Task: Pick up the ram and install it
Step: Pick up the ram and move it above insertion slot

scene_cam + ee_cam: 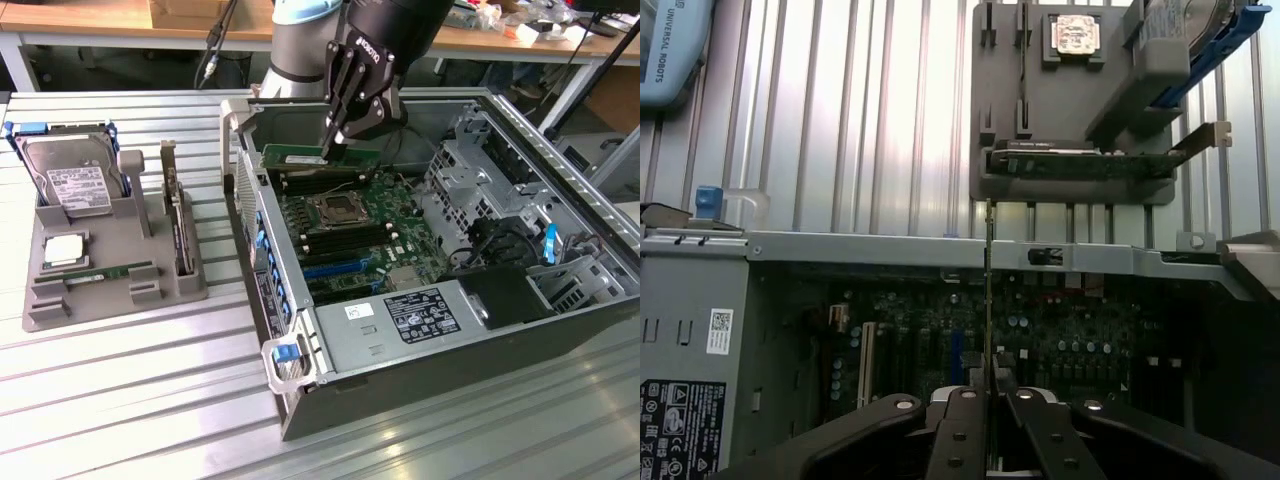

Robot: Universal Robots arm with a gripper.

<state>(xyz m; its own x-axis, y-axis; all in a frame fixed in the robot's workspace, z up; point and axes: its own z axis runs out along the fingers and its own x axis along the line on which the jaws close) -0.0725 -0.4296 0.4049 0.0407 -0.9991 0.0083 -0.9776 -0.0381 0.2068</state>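
My gripper [331, 150] is shut on the ram [320, 157], a long green stick held level by its top edge. It hangs over the open computer case [560, 330], well above the black memory slots [318, 185] at the far side of the motherboard [370, 250]. In the wrist view the ram [988, 290] appears edge-on as a thin line running out from between the fingertips of my gripper [988, 395]. It does not touch a slot. A second, similar green stick [108, 272] lies in the grey holder [120, 295] at the exterior view's left.
The grey holder also carries a hard drive [75, 180], a small silver processor chip [62, 250] and an upright expansion card [178, 225]. A processor socket [337, 210] sits mid-board. The power supply [400, 320] and drive cages [480, 190] crowd the case. A ribbed metal table [130, 400] lies beneath.
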